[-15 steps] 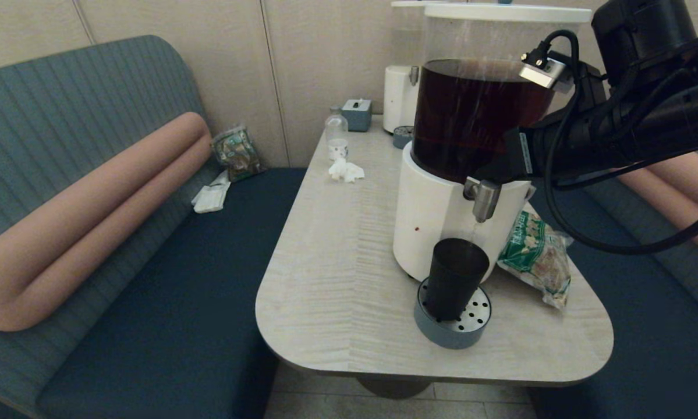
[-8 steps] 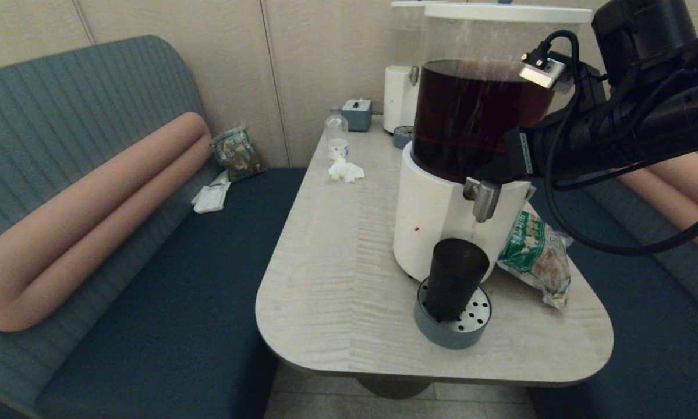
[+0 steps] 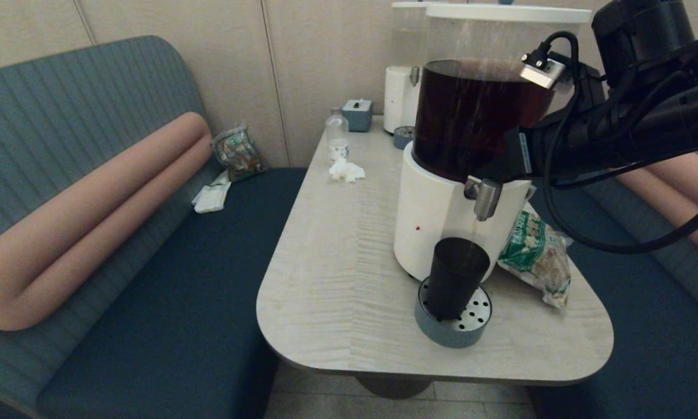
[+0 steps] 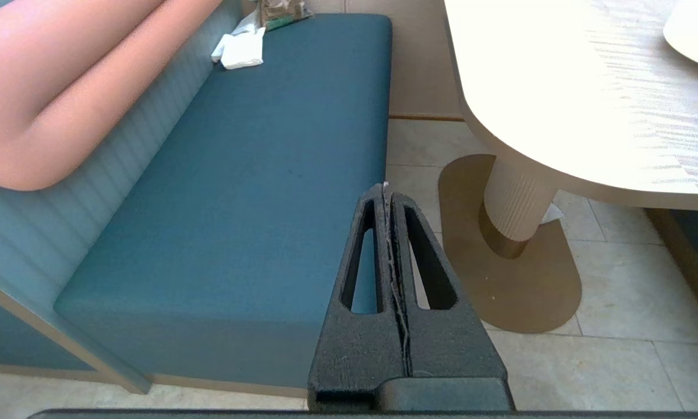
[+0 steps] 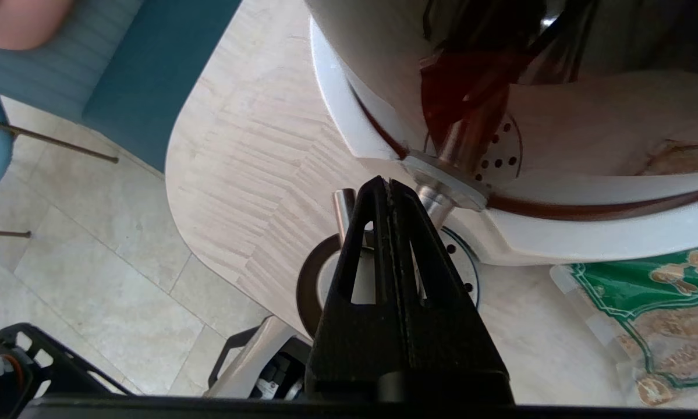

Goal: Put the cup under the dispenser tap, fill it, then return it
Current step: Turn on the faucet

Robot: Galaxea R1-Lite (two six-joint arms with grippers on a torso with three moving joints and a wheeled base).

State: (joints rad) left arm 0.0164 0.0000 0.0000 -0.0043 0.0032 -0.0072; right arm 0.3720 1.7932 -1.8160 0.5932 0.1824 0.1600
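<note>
— What's in front of you, biggest thing first?

— The table point(image 3: 337, 279), pale wood grain, then the dispenser point(image 3: 436, 215) on its right half: white base, tank of dark brown liquid. My right arm reaches in from the right at tank height, and my right gripper point(image 5: 388, 187) sits just above the dispenser tap point(image 3: 485, 198), fingers pressed together, holding nothing.

— And the cup?

— The cup point(image 3: 456, 276) stands upright on the round grey drip tray point(image 3: 452, 329) with its perforated metal top, right under the tap, at the table's near edge. A thin stream runs from the nozzle into it.

— Any writing?

— The green snack bag point(image 3: 538, 256) to the right has print I can't read. The small bottle point(image 3: 337, 137) at the far end carries a white label, illegible too.

— Your left?

— My left gripper point(image 4: 387, 192) is held out nearly level, higher than the blue bench point(image 4: 255, 174) seat, fingers closed, empty.
</note>
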